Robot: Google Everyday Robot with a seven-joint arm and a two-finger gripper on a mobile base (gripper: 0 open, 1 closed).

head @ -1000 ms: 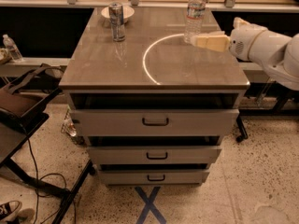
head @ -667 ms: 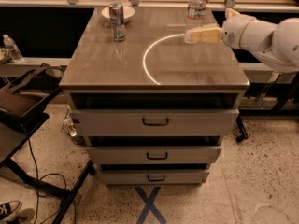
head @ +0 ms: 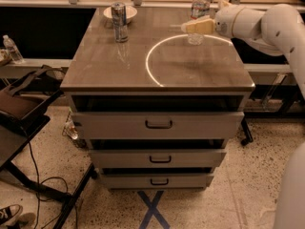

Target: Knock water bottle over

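The water bottle (head: pixel 200 5) is clear ribbed plastic with a white cap. It stands upright at the back right of the wooden table top (head: pixel 119 70). My gripper (head: pixel 190 26) reaches in from the right on the white arm (head: pixel 257 23). It crosses in front of the bottle's lower half and is at or touching it. Its tan fingers (head: pixel 200 26) point left and are wide open, though they look like one wedge from this view. The bottle's base (head: pixel 195 39) shows just below the gripper.
A slim silver can (head: pixel 119 22) stands at the back left of the table, with a white bowl (head: pixel 127 11) behind it. A smaller bottle (head: pixel 12 49) stands on a shelf off the table at left. Drawers (head: pixel 157 124) are below. A dark chair (head: pixel 24 109) and cables are at left.
The arm has swung left and toward the back of the table. The gripper has moved from the table's right edge to in front of the bottle. The bottle still stands.
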